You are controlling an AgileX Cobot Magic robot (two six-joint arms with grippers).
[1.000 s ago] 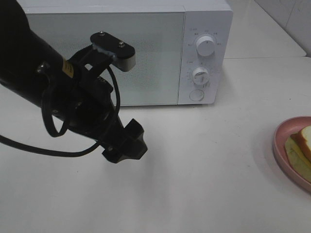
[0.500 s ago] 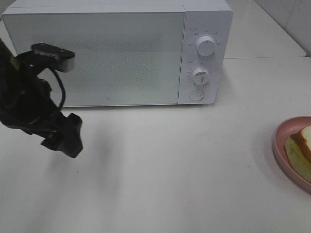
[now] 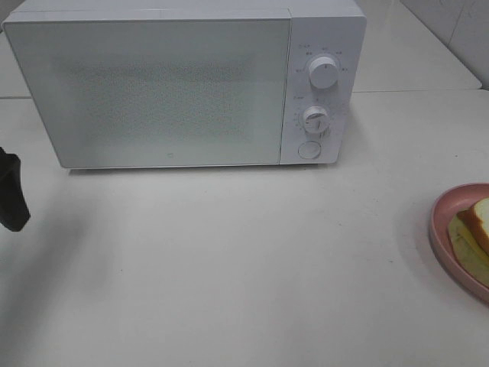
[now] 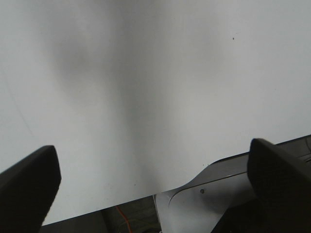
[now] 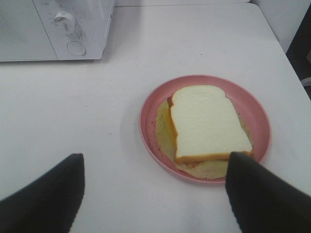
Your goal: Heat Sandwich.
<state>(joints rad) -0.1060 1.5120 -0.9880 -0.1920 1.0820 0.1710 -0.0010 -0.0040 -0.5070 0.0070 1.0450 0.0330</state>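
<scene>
The sandwich (image 5: 206, 121), white bread with tan crust over yellow-green filling, lies on a round pink plate (image 5: 146, 116). In the exterior high view, sandwich (image 3: 475, 229) and plate (image 3: 443, 229) are cut off by the right edge. My right gripper (image 5: 153, 194) hovers just short of the plate, open, with nothing between its fingers. It is outside the exterior high view. My left gripper (image 4: 155, 189) is open over bare table near the table's edge. Only a dark tip of the left arm (image 3: 11, 191) shows at the far left.
A white microwave (image 3: 183, 84) stands at the back with its door shut. Two knobs (image 3: 324, 73) and a round button (image 3: 309, 150) are on its right panel. The microwave's corner (image 5: 73, 29) lies beyond and left of the plate.
The left arm has pulled away leftward from in front of the microwave door and is now almost out of the exterior high view. The microwave and plate have not moved.
</scene>
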